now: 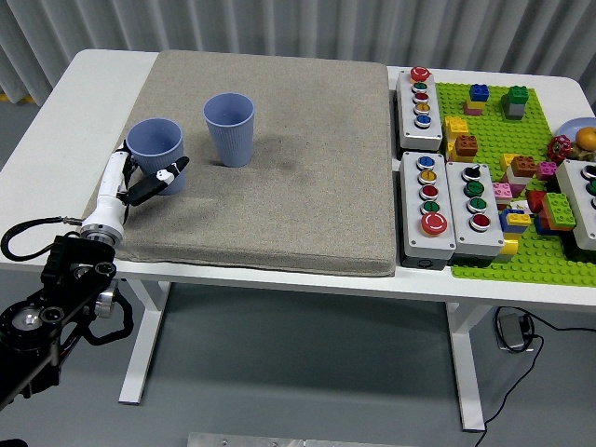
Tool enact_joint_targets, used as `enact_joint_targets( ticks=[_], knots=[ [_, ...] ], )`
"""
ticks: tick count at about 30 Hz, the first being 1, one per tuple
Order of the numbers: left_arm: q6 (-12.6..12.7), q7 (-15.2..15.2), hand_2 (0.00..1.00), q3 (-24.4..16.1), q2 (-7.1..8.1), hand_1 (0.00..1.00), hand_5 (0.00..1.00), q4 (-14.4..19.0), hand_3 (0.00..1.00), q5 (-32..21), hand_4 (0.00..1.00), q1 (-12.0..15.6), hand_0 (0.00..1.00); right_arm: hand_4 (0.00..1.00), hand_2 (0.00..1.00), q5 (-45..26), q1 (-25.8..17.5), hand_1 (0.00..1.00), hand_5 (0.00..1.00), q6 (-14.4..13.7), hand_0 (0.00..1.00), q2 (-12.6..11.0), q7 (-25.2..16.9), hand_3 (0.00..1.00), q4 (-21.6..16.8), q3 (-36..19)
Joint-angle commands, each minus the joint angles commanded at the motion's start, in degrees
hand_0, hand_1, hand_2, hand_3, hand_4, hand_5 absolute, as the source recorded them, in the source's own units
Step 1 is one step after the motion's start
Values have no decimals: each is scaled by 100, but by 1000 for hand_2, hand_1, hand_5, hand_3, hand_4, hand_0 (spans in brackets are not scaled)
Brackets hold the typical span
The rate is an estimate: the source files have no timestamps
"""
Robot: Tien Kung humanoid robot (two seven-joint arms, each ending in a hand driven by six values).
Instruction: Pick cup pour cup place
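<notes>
Two light blue cups stand upright on the grey mat [279, 186]. The left cup [155, 142] is near the mat's left edge and the second cup [229, 126] is to its right, a little farther back. My left hand [149, 173] comes in from the lower left and brackets the left cup's lower part. Its thumb [166, 177] lies across the cup's front and the other fingers [119, 160] sit at the cup's left side. The hand looks open around the cup, which rests on the mat. What is inside the cups cannot be seen.
Right of the mat stand three grey button boxes [427, 205]. Beyond them a green baseplate [521, 251] carries several coloured bricks. The table's left edge [37, 149] is close to my left arm.
</notes>
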State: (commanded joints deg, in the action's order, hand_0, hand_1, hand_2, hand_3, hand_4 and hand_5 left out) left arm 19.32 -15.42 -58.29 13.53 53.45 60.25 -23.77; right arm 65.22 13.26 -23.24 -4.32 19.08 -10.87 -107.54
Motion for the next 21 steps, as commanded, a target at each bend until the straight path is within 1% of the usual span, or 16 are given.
enact_joint_targets(
  ticks=[12, 21],
  knots=[
    [4, 11, 998, 51, -66, 899, 429, -184, 962, 7, 948, -91, 908, 2, 493, -19, 10, 548, 285, -4, 669, -2, -11, 536, 3, 11],
    [11, 16, 998, 65, -73, 897, 425, -269, 959, -6, 944, -177, 908, 2, 493, -3, 25, 548, 283, 3, 669, -6, -6, 536, 3, 3]
  ],
)
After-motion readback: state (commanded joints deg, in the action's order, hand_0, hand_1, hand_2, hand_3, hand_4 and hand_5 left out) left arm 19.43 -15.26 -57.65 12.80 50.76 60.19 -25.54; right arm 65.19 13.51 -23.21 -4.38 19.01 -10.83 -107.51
